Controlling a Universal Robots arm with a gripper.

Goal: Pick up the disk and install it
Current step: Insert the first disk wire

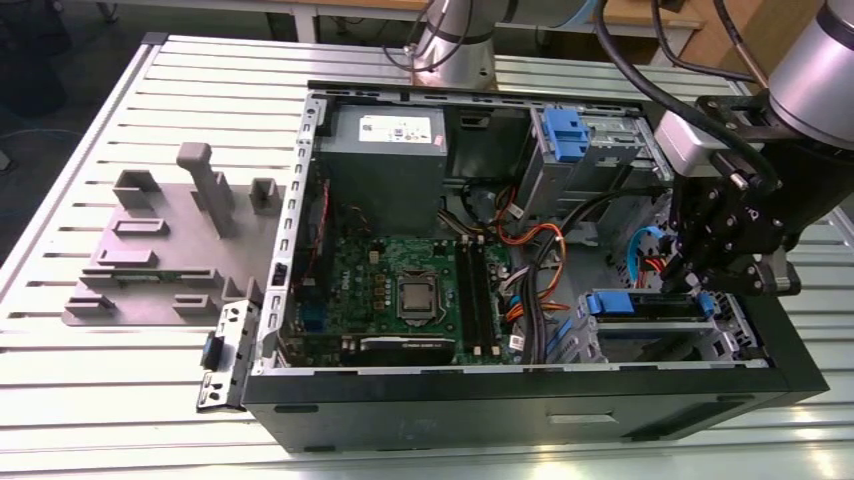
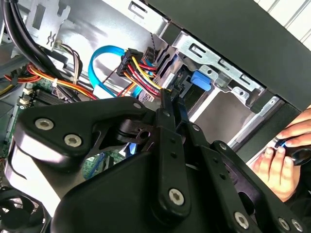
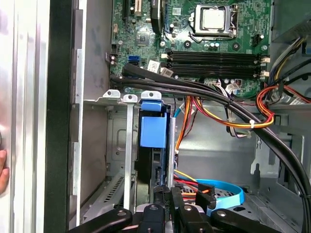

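At the exterior view's right, near side, finds the gripper (image 1: 701, 288) low over the drive cage (image 1: 731, 335), the disk (image 1: 625, 303) sitting in it. In the second wrist view, shows fingers (image 2: 164, 127) drawn close together at the disk's edge (gripping or only pressing, cannot tell), a red-and-yellow cable bundle (image 2: 138, 65) and blue cable (image 2: 103, 65) just beside, a person's hand (image 2: 279, 162) near the case. In the first wrist view, puts black cables (image 3: 194, 87) across the far end of the disk's slot; risks a pinched wire or a carrier jammed askew if driven off-line
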